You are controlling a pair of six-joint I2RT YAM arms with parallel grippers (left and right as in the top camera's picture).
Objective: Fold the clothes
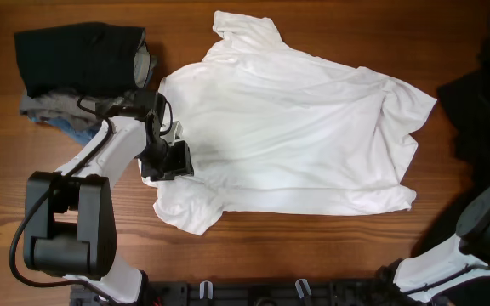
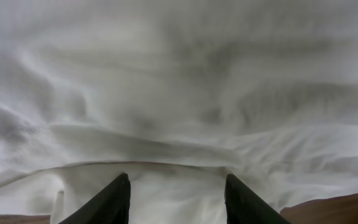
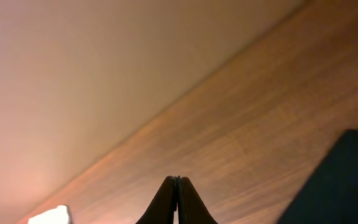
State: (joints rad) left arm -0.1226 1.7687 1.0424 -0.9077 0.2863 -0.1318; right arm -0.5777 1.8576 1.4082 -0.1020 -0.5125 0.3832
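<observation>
A large white T-shirt (image 1: 296, 136) lies spread across the middle of the wooden table, with wrinkles and a sleeve at the lower left. My left gripper (image 1: 175, 158) sits at the shirt's left edge. In the left wrist view its jaws (image 2: 177, 182) are open, with white shirt fabric (image 2: 179, 93) between and ahead of them. My right gripper (image 3: 178, 180) is shut and empty above bare wood, and a black garment (image 3: 347, 180) lies to its right. That black garment (image 1: 475, 110) lies at the table's right edge in the overhead view.
A stack of folded black, grey and blue-denim pieces (image 1: 79, 64) sits at the back left, close to my left arm. My right arm (image 1: 483, 229) stands at the front right corner. Bare wooden table (image 1: 313, 255) shows in front of the shirt.
</observation>
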